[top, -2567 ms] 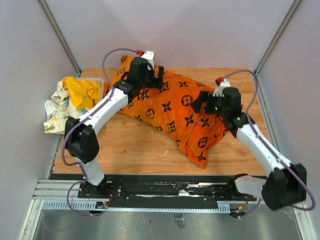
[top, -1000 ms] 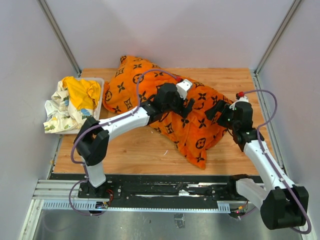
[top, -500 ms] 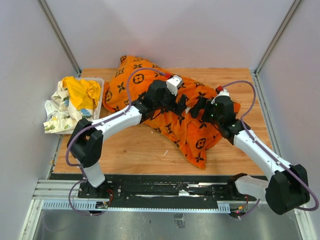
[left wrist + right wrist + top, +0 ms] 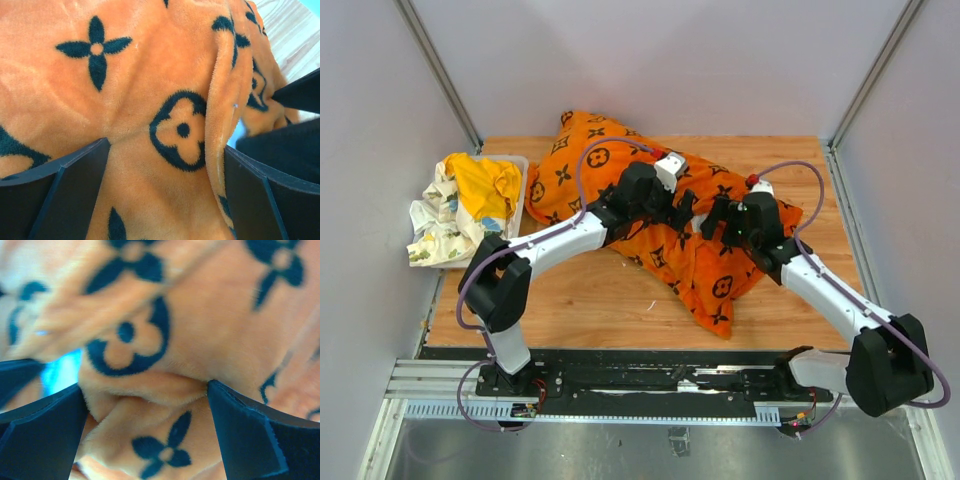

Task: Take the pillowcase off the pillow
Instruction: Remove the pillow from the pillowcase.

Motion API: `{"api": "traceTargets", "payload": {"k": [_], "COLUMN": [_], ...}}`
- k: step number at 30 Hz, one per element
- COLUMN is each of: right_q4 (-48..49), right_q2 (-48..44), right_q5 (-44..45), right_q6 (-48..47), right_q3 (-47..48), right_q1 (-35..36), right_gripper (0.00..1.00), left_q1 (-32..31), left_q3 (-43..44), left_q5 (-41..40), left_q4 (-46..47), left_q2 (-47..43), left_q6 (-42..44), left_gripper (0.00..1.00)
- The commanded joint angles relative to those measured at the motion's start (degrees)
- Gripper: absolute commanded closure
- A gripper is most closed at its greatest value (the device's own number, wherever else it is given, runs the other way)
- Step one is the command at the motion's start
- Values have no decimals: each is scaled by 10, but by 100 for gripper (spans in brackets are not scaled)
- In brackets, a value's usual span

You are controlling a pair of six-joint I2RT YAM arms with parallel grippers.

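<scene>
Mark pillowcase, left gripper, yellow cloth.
pillowcase (image 4: 705, 270), top external view, fabric near its front corner
left gripper (image 4: 166, 147), left wrist view, midway between fingertips
yellow cloth (image 4: 485, 185), top external view, middle of heap

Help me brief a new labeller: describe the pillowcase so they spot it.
On the wooden table, look across its middle. The pillowcase is the plush orange cover printed with black flowers and circles; at left lie a yellow cloth and a white floral cloth.

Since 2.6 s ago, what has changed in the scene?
The left gripper moved from the far left end of the pillowcase rightward to its middle. The right gripper backed off right, then returned to face it. Both are open over folds of fabric. Pillowcase and cloth pile stayed put.
</scene>
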Motion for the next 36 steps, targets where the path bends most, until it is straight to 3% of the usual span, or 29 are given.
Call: {"api": "traceTargets", "payload": {"k": [1,5,9,18,22,29,36], "right_q4": [-40,-50,-79,-90,-80,-48,-30], "right_q2": [-26,-77,-117,-93,-59,-24,-17], "right_q5": [-22,-85,-76,-34,-68,-90,-95], "right_q6": [0,-3,4,95,112,88,64], "right_q3": [-73,-140,-161,-185,-176,-132,-105], "right_q1": [-96,-229,-295,-305,-293,-229,-181], "right_gripper": [3,0,2,2,1,2,2], "left_q1": [3,3,3,3,3,3,2], "left_q3": [-9,-10,-9,-15,-33,-87,-38], "left_q5": [-27,-36,-49,-101,-119,-44,170], "left_q4": [-25,-25,-26,-41,-48,14,-56], "left_q2": [18,23,27,13,-40,-142,-121], "left_q6": [-3,-4,-6,-12,-24,-6,66], "left_gripper": [4,5,6,9,11,4,1]}}
